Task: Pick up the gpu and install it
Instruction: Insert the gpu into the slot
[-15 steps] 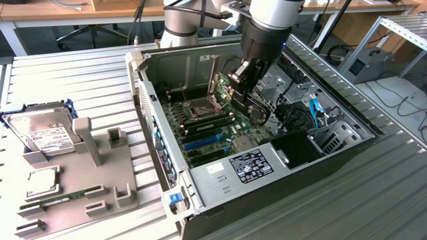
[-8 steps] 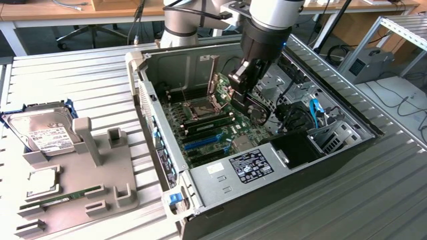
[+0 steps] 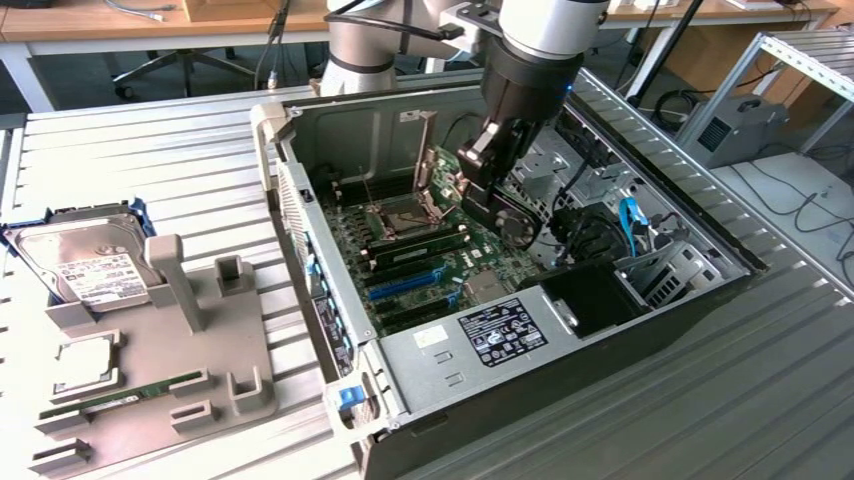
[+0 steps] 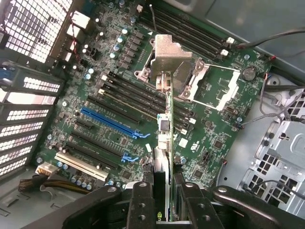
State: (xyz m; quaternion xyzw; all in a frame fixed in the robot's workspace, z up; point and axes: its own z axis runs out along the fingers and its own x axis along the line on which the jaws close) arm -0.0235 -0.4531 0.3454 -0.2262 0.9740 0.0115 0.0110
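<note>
An open computer case [image 3: 287, 200] lies on its side on the slatted metal desk [image 3: 747, 380], with the arm reaching down into it. The claw [image 4: 167, 195] is closed part-way on the gpu [image 4: 164, 126], with one finger on each face of the card. The card is seen edge-on in the wrist view, its silver bracket end farthest from the claw. The gpu is held inside the case above the green motherboard [image 4: 209, 143]. It sits high by the processor socket [image 4: 209, 81], well clear of the long blue slot [image 4: 112, 121]. It is not seated in any slot, and the blue slots are seen empty. The socket's metal lid [image 4: 167, 52] stands raised. Also inside the case, at its near end, a boxed unit with a black-and-white label [image 3: 501, 330] is fixed. A blue cable [image 3: 627, 218] is looped at the exterior view's right side.

On the desk to the exterior view's left, well apart from the case, a grey holder [image 3: 174, 420] with upright posts is placed. A silver hard drive [image 3: 94, 268] with a white label is propped tilted at its far end. A square processor chip [image 3: 87, 362] is laid nearer, and a long narrow green RAM stick [image 3: 127, 393] is set on edge in a groove nearest of all.
</note>
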